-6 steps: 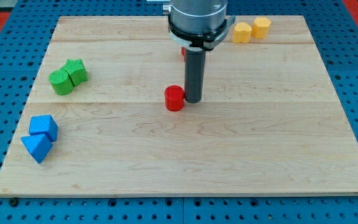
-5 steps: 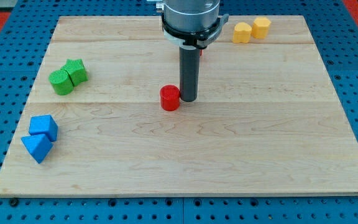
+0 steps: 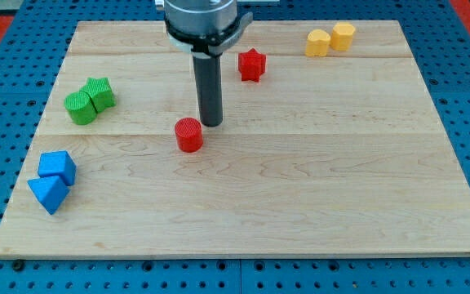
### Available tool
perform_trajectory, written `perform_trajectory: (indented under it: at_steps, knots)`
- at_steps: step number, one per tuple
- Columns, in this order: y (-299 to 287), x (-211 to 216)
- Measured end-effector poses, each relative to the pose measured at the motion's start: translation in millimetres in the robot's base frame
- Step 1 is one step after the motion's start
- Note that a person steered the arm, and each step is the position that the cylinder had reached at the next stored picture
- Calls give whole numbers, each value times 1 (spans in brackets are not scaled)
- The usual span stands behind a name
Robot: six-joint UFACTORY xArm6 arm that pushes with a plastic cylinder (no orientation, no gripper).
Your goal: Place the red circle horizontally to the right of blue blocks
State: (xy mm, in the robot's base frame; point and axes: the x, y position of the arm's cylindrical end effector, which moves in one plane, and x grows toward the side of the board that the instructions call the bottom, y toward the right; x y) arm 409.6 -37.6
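Observation:
The red circle (image 3: 189, 135) lies on the wooden board (image 3: 300, 196), left of centre. My tip (image 3: 211, 124) stands just to its upper right, close to it or touching. Two blue blocks sit near the board's lower left edge: a blue cube (image 3: 58, 167) and a blue triangle (image 3: 47, 193) just below it, touching. The red circle is well to their right and somewhat higher in the view.
A red star (image 3: 251, 64) lies at the upper middle. Two green blocks (image 3: 88, 100) sit together at the upper left. Two yellow blocks (image 3: 330, 38) sit together at the top right. The arm's body (image 3: 202, 20) hangs over the board's top edge.
My tip has moved to the view's left and pushed the red circle left and slightly down. The red star, hidden behind the arm before, now shows.

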Motion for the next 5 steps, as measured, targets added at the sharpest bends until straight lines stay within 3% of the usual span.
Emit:
perform_trajectory:
  at_steps: [1,2,4,5]
  knots:
    - [-17,1]
    - [-39,42]
    - [-108,75]
    - [-90,91]
